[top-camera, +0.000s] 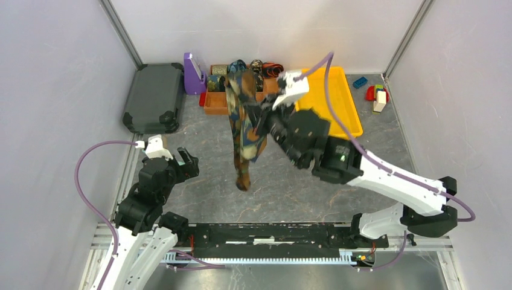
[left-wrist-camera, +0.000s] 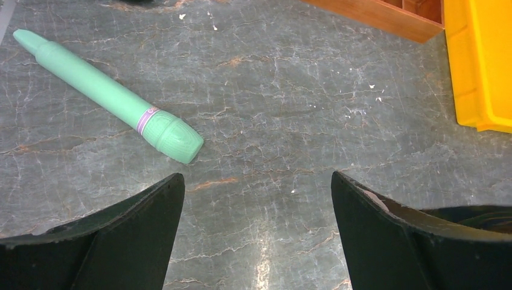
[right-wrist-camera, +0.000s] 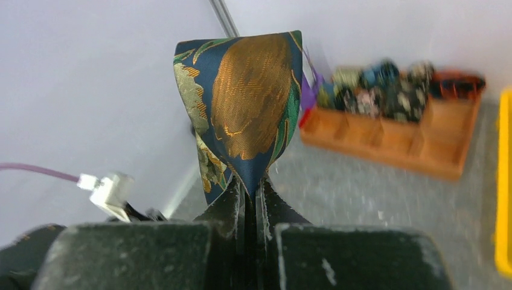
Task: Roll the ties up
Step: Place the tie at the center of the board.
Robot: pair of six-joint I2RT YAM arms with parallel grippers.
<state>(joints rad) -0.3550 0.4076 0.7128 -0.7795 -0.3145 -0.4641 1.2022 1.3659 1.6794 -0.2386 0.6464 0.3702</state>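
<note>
A: Step?
B: Pick-up. R gripper (right-wrist-camera: 252,188) clamps tie (top-camera: 244,136), dangling over mid-bench (left-wrist-camera: 290,90). L gripper (left-wrist-camera: 256,181) wide open, empty.
A: Next?
B: Prob. lay it flat, then roll.

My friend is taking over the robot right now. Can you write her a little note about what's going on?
Left gripper: open, empty, near the green stick.
Right gripper: shut on a blue-green and orange tie, which hangs from it unrolled.
Done: rolled ties sit in the wooden tray.
Left: lay this tie down and roll it up, probably with both grippers.
</note>
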